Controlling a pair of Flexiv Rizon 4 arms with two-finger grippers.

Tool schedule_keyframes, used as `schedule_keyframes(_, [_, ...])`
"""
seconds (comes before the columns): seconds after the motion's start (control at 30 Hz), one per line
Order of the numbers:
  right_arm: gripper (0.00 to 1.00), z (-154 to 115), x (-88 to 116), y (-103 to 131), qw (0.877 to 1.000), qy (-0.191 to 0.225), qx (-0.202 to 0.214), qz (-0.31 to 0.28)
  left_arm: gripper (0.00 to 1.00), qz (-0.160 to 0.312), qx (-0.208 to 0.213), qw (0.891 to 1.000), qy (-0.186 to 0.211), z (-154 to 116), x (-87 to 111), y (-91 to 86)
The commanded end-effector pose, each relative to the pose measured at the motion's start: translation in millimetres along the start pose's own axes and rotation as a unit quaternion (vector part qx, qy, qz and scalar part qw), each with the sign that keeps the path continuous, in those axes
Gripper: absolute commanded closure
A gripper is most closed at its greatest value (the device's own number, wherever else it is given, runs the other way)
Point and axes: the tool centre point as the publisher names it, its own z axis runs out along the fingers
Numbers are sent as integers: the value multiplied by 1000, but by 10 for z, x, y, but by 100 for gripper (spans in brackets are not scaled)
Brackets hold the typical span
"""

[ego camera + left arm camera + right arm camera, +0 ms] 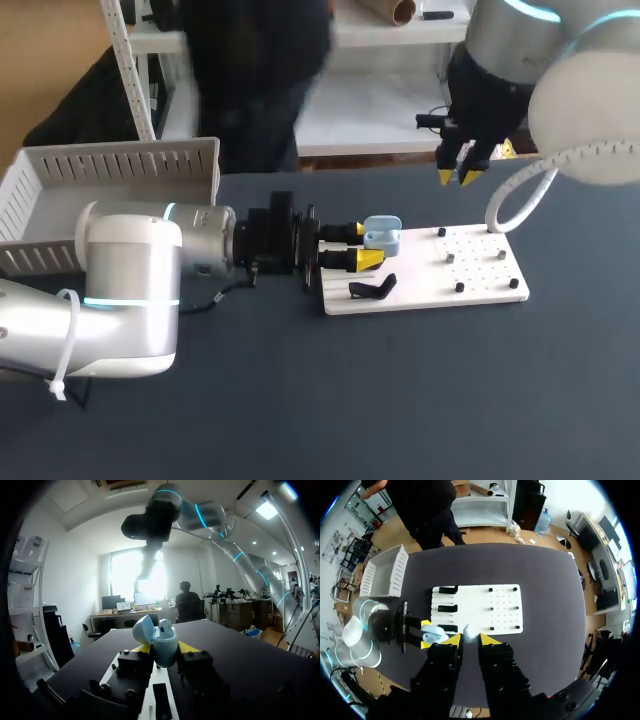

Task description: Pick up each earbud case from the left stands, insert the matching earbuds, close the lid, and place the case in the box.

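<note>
Blue case [384,237], lid open, pinched by left gripper [366,246] over board [480,272]; right gripper [458,177] pinches earbud [467,631], uninserted.

Lying low and level, the left silver-white arm [130,285] reaches in from the left. Its yellow-tipped black left gripper [367,246] is clamped on a light blue earbud case [383,236]. The right silver-white arm [585,110] is held high, with the yellow-tipped right gripper [458,177] pointing straight down.

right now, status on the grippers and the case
left gripper shut on light blue earbud case, lid open. right gripper high above white pegboard. nothing in the way.
</note>
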Motion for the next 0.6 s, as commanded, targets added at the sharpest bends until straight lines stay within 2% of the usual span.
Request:
schedule_keyframes(0.03, [100,-398,115,145,999,13,-10,-42,100,1,-4,1000,0,6,0,-17])
schedule_keyframes(0.17, [100,-403,224,338,995,32,-9,-92,100,1,-4,1000,0,6,0,-17])
schedule_keyframes(0.27, [100,-380,279,436,993,37,-5,-108,100,1,-4,1000,0,6,0,-17])
schedule_keyframes(0.6, [100,-376,287,450,993,36,-5,-110,100,1,-4,1000,0,6,0,-17])
